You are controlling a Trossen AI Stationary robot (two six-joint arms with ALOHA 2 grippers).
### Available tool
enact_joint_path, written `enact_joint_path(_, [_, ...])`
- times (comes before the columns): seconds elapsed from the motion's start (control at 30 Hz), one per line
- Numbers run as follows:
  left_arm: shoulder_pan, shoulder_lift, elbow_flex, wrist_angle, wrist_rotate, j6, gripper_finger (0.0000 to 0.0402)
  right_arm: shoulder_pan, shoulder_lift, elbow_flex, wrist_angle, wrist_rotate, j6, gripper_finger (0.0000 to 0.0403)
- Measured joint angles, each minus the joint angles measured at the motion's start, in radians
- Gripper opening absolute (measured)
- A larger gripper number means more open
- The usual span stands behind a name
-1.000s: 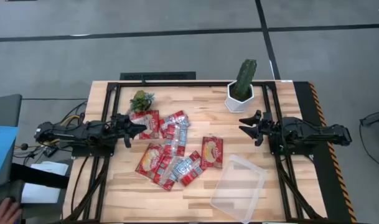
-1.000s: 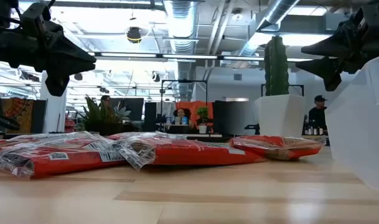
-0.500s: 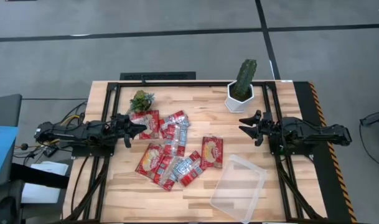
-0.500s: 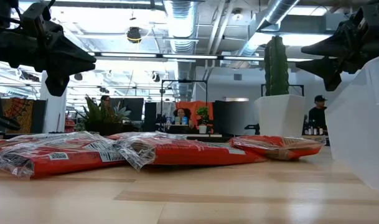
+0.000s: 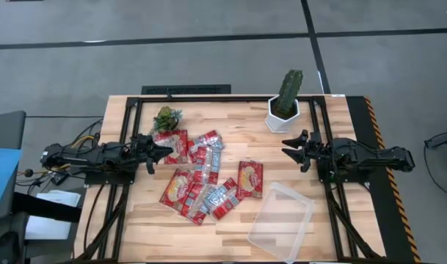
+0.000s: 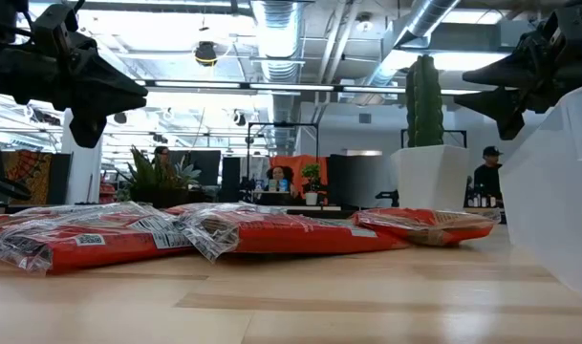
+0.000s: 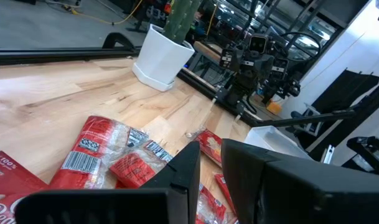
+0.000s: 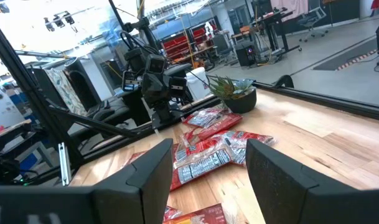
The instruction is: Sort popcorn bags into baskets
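Several red popcorn bags lie flat in a loose, partly overlapping pile on the wooden table's middle, also seen in the low view and both wrist views. The clear tray rests on the table near the right front and holds nothing. My left gripper hovers above the table at the pile's left edge, open by a narrow gap. My right gripper hovers right of the pile, behind the tray, open wider. Neither touches anything.
A white hexagonal pot with a tall cactus stands at the far right of the table, close behind my right gripper. A small green plant sits at the far left, just behind the bags. Bare wood lies along the near edge, left of the tray.
Both arms and all bags have kept still. A person's hand that showed off the table at the picture's lower left corner a second ago has gone out of view.
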Motion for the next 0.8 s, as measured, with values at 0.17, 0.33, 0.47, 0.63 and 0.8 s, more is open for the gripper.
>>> enact_joint_path(0.17, [0.0, 0.0, 0.0, 0.0, 0.0, 0.0, 0.0054, 0.0, 0.0, 0.0, 0.0, 0.0, 0.0, 0.0224])
enact_joint_path(0.33, [0.0, 0.0, 0.0, 0.013, -0.069, -0.016, 0.0054, 0.0, 0.0, 0.0, 0.0, 0.0, 0.0, 0.0225])
enact_joint_path(0.47, [0.0, 0.0, 0.0, 0.011, -0.132, -0.124, 0.0054, 0.0, 0.0, 0.0, 0.0, 0.0, 0.0, 0.0226])
enact_joint_path(0.63, [0.0, 0.0, 0.0, 0.016, -0.141, -0.17, 0.0054, -0.003, 0.0, 0.0, 0.008, 0.004, 0.008, 0.0224])
enact_joint_path(0.8, [0.0, 0.0, 0.0, 0.019, -0.172, -0.183, 0.0054, 0.0, 0.0, 0.0, 0.114, 0.006, 0.247, 0.0225])
